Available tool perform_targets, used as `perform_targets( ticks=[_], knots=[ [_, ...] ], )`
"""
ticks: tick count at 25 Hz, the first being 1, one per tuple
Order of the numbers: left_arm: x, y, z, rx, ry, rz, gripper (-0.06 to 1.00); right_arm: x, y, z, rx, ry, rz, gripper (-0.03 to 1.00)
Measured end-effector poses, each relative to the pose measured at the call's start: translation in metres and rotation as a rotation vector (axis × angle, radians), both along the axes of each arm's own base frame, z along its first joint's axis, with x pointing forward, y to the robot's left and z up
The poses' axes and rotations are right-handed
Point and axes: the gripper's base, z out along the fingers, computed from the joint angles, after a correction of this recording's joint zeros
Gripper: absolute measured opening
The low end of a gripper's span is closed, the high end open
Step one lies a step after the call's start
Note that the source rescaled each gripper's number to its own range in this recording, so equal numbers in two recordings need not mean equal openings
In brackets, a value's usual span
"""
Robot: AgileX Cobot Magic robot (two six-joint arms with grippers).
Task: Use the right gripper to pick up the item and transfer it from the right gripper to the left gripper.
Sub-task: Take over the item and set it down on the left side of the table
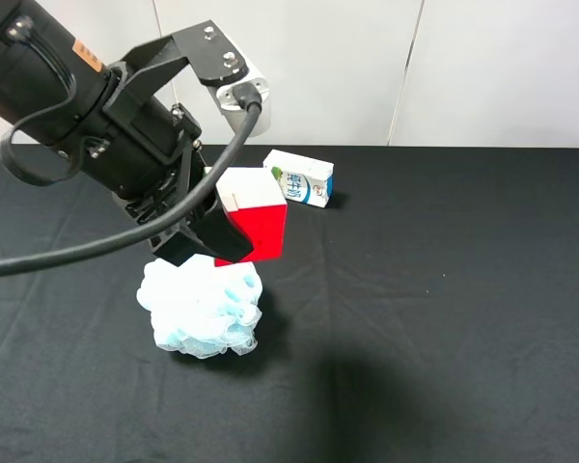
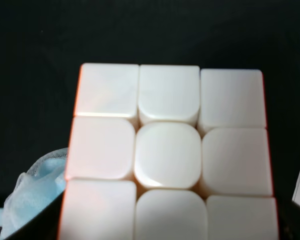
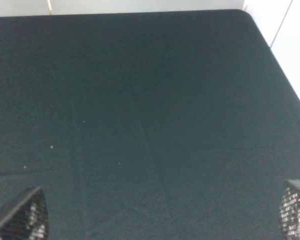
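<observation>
The cube [image 1: 258,214], showing red and white faces, is held above the black table [image 1: 444,289] in my left gripper [image 1: 227,231], whose black jaws are shut on it. The bulky black left arm with the orange sticker comes in from the upper left. In the left wrist view the cube's white face [image 2: 167,155] fills the frame. My right gripper [image 3: 157,215] is open and empty over bare black cloth; only its fingertips [image 3: 20,217] show. The right arm is out of the exterior high view.
A pale-blue mesh bath sponge [image 1: 203,304] lies on the table just below the held cube and shows in the left wrist view [image 2: 30,192]. A white-blue milk carton [image 1: 301,178] lies behind the cube. The table's right edge [image 3: 270,45] meets a white wall.
</observation>
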Motion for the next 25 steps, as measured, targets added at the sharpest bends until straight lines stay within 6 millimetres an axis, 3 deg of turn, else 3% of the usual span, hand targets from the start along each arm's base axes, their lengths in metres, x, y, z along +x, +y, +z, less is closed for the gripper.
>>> perform_targets(
  ticks=[4,12,25],
  knots=[
    [0.006,0.001,0.008,0.024,-0.039,0.037,0.00,0.000,0.000,0.000,0.000,0.000,-0.001,1.00],
    [0.027,0.013,0.045,0.130,-0.179,0.174,0.00,0.000,0.000,0.000,0.000,0.000,-0.001,1.00],
    [0.080,0.102,0.049,0.147,-0.116,0.583,0.00,0.000,0.000,0.000,0.000,0.000,-0.001,1.00]
  ],
)
